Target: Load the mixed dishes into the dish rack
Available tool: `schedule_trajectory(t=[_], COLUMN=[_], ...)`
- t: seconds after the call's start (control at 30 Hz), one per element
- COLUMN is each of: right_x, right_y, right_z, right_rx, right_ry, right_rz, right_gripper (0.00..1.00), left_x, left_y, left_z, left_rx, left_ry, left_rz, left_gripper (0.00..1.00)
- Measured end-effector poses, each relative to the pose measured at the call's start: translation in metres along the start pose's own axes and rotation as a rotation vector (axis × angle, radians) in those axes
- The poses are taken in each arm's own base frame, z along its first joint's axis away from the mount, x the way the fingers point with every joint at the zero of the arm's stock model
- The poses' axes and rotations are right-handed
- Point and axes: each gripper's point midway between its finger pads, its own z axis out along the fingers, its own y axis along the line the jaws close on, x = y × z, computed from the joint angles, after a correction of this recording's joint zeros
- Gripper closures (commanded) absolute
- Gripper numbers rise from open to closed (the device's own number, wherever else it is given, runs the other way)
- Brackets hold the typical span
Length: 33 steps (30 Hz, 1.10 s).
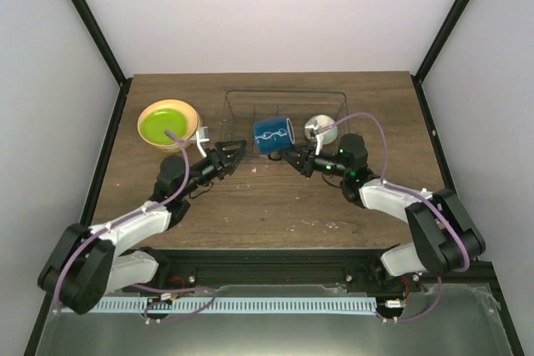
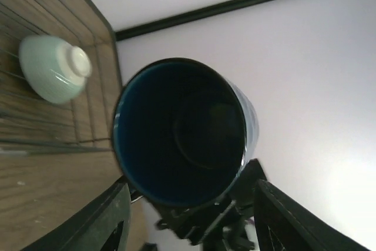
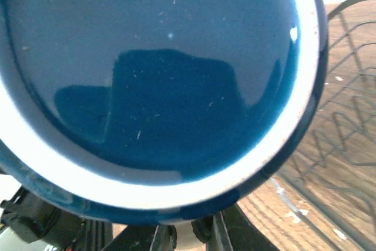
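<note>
**Left pincer (image 1: 234,155) spread wide at the mouth of the dark blue mug (image 1: 274,135)**

The left pincer grips nothing, its fingers (image 2: 111,221) well apart and aimed at the mug's rim, probably having just passed it to the right pincer. The right pincer (image 1: 298,159) sits tight against the mug's base. That base fills its camera, and the mug is clamped. The mug is held on its side above the front of the dish rack (image 1: 242,97), just beside the upturned mint bowl (image 1: 321,127). The lime-green plate (image 1: 165,125) sits stacked in the peach-orange plate (image 1: 193,114) on the worktop (image 1: 275,206), left of the rack and not yet loaded.
</note>
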Motion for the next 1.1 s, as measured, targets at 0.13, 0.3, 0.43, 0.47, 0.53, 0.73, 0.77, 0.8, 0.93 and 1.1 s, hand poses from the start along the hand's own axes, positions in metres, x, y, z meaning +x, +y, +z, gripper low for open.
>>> schedule_trajectory(t=[0.13,0.3,0.43,0.47,0.53,0.73,0.77,0.8,0.93,1.1], right_x=[-0.007,-0.027,-0.049,-0.053,-0.061,-0.053,-0.047,-0.040,-0.013,0.004], right_y=[-0.015,-0.032,-0.045,-0.050,-0.061,-0.101,-0.108,-0.115,-0.135,-0.153], right_z=[-0.005,-0.001,-0.005,-0.006,-0.009,-0.016,-0.018,-0.020,-0.027,-0.034], right_rx=[0.100,0.218,0.313,0.337,0.390,0.520,0.538,0.553,0.597,0.647], right_ry=[0.012,0.072,0.117,0.129,0.162,0.311,0.342,0.378,0.498,0.599], right_rz=[-0.010,-0.059,-0.135,-0.152,-0.187,-0.232,-0.231,-0.227,-0.210,-0.202], right_gripper=[0.99,0.99,0.99,0.99,0.99,0.99,0.99,0.99,0.99,0.99], left_x=[-0.011,-0.026,-0.035,-0.036,-0.036,-0.032,-0.032,-0.032,-0.032,-0.032], left_y=[0.001,-0.014,-0.018,-0.015,-0.005,0.020,0.022,0.022,0.023,0.025], left_z=[-0.013,-0.026,-0.039,-0.042,-0.047,-0.059,-0.060,-0.061,-0.066,-0.069], left_rx=[-0.104,-0.217,-0.304,-0.326,-0.377,-0.494,-0.503,-0.509,-0.525,-0.542], left_ry=[-0.045,-0.107,-0.149,-0.151,-0.149,-0.125,-0.123,-0.123,-0.124,-0.121], left_rz=[0.096,0.240,0.328,0.341,0.355,0.374,0.377,0.382,0.398,0.408], left_gripper=[0.38,0.37,0.36,0.36,0.36,0.36,0.36,0.36,0.36,0.35])
